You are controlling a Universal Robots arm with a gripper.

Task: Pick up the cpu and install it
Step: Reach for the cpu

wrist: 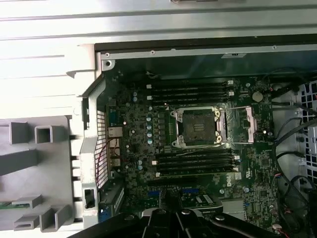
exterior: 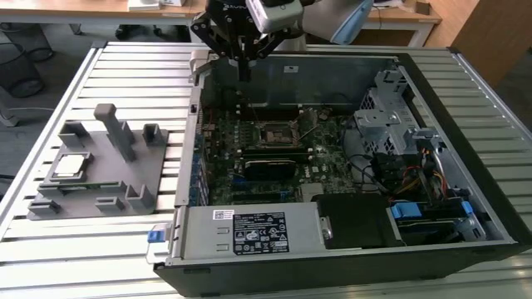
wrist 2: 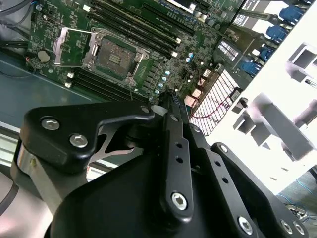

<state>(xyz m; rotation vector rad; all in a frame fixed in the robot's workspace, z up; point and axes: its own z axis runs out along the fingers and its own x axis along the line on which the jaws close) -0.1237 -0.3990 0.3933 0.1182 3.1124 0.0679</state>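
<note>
Silver cpu (exterior: 69,164) rests on grey fixture (exterior: 154,163).

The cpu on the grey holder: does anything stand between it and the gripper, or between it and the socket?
Nothing lies on the cpu, and the gripper hangs above the case. Between cpu and socket rises the case wall; the holder's posts stand beside the cpu. The socket's frame is open.
</note>
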